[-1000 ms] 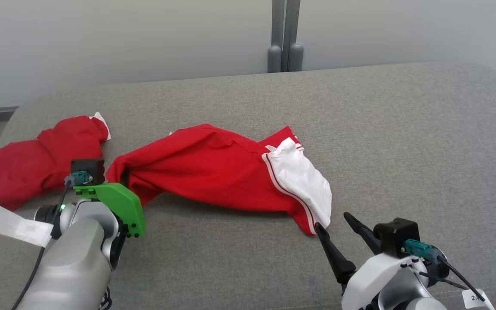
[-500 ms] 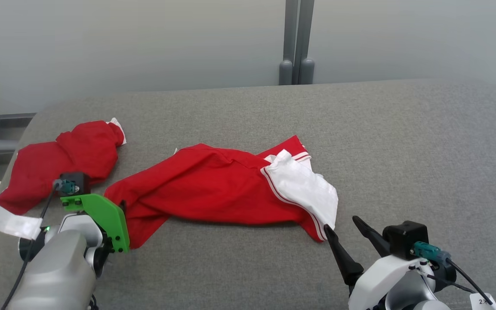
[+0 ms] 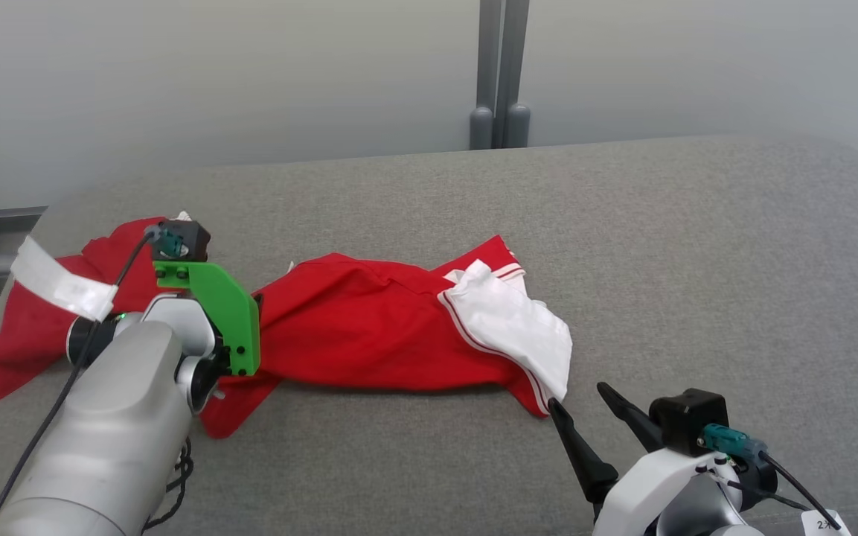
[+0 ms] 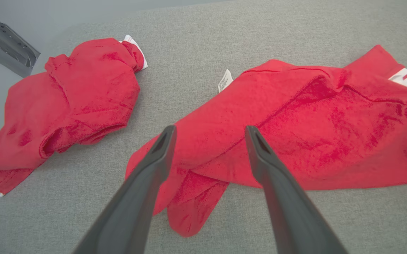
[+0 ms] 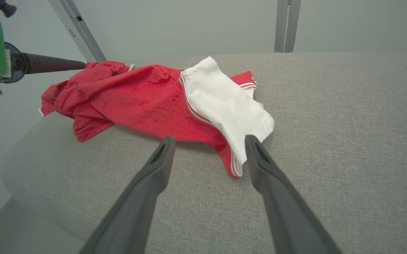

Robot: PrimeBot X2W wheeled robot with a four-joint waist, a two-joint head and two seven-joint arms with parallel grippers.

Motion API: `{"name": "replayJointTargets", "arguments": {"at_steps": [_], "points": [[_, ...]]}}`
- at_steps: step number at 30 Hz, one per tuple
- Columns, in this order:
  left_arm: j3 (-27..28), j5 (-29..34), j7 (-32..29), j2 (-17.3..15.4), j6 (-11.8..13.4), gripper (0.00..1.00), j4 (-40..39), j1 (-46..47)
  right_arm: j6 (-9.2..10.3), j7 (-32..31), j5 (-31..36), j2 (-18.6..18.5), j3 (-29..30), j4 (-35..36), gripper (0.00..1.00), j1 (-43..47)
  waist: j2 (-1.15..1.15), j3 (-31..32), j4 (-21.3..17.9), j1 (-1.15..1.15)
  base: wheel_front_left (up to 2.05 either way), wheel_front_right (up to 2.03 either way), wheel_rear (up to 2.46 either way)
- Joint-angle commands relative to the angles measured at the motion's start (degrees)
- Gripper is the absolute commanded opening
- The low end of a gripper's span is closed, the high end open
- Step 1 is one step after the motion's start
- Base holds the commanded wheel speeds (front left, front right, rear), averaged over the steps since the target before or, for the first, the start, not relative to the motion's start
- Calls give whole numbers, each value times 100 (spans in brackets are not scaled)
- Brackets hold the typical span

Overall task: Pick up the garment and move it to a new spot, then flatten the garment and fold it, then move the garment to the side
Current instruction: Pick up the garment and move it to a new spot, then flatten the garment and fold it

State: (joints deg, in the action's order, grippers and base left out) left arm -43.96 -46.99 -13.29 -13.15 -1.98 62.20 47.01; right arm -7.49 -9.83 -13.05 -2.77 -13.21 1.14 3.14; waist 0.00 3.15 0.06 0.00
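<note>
Released within the last second: left gripper (image 4: pixel 210 130), clamped a second ago, now spread wide with nothing between the fingers. Also raised and pushed forward in head view, but with a camera shift over the same span, so no claim on cloth drift.

Far left: noted second red cloth (image 3: pixel 15 335), bunched at left end of cushion (image 3: pixel 696 260), partly hidden behind left arm in head view. Checked in left wrist view: apart from garment, strip of bare grey between.

Left arm: green bracket (image 3: pixel 220 305) in front of garment's left end; white tag (image 3: pixel 56 279) on its cable. Fingertips seen over garment's left part in left wrist view; well above it, not touching.

Centre: garment (image 3: pixel 369 327) lying on cushion, stretched left to right, rumpled, not flat, not folded. Flap of red sticking out at near left end. Small white label (image 4: pixel 225 80) poking out at far edge. White panel (image 3: pixel 510 327) with red-white trim at right end, lying over the red.

Right: right gripper (image 3: pixel 576 394) low at near edge, fingers spread, empty, tips just beside garment's near right corner. Contact with white panel's edge: cannot tell from right wrist view.

Behind cushion: grey posts (image 3: pixel 499 74) against pale wall.
</note>
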Motion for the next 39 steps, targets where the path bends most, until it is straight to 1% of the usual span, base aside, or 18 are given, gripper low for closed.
{"name": "replayJointTargets", "arguments": {"at_steps": [1, 5, 10, 14, 20, 21, 22, 23, 24, 25, 26, 29, 31, 34, 39], "points": [[-39, 31, -192, 35, 32, 100, -83, 178, 0, -26, 48, -21, -9, 29, 100, -49, 0, -100, -202, 0, 0, 0, 0], [-201, 158, -589, -34, 66, 100, -195, 371, 0, -71, 79, -21, -81, 65, 100, -78, 0, -232, -464, 0, 0, 0, 0], [-370, 225, -1158, -182, 12, 100, -213, 466, 0, -123, 122, -21, -152, 100, 100, -107, 0, -410, -768, 0, 0, 0, 0], [-423, 264, -1249, -271, 71, 100, -288, 482, 0, -131, 150, -20, -126, 141, 100, -123, 0, -569, -891, 0, 0, 0, 0], [-543, 343, -1284, -360, 158, 100, -327, 311, 0, -126, 181, -20, -109, 166, 100, -140, 0, -666, -916, 0, 0, 0, 0], [-546, 337, -1272, -363, 166, 95, -337, 279, 0, -127, 177, -21, -106, 164, 100, -147, 0, -675, -910, 0, 0, 0, 0], [-555, 339, -1258, -367, 181, 82, -345, 258, 0, -130, 169, -21, -106, 161, 100, -157, 0, -682, -903, 0, 0, 0, 0], [-562, 351, -1235, -373, 199, 58, -354, 252, 0, -129, 164, -20, -111, 158, 100, -170, 0, -687, -894, 0, 0, 0, 0], [-575, 381, -1204, -379, 213, 39, -370, 249, 0, -131, 162, -21, -122, 153, 100, -183, 0, -689, -882, 0, 0, 0, 0], [-590, 387, -1172, -380, 237, 9, -381, 238, 0, -130, 154, -21, -132, 149, 100, -193, 0, -691, -867, 0, 0, 0, 0], [-607, 403, -1144, -378, 258, 0, -386, 230, 0, -131, 150, -21, -138, 145, 100, -199, 0, -694, -848, 0, 0, 0, 0], [-618, 417, -1059, -382, 288, 0, -433, 219, 0, -125, 131, -21, -143, 130, 100, -217, 0, -689, -784, 0, 0, 0, 0], [-613, 388, -1023, -370, 260, 0, -488, 203, 0, -114, 115, -21, -125, 117, 100, -208, 0, -672, -726, 0, 0, 0, 0], [-659, 398, -975, -344, 188, 0, -612, 164, 0, -100, 98, -21, -82, 102, 100, -172, 0, -627, -606, 0, 0, 0, 0], [-887, 492, -1097, -375, -27, 0, -982, -52, 0, -76, 113, -21, 42, 73, 100, -95, 0, -491, -332, 0, 0, 0, 0]]}}
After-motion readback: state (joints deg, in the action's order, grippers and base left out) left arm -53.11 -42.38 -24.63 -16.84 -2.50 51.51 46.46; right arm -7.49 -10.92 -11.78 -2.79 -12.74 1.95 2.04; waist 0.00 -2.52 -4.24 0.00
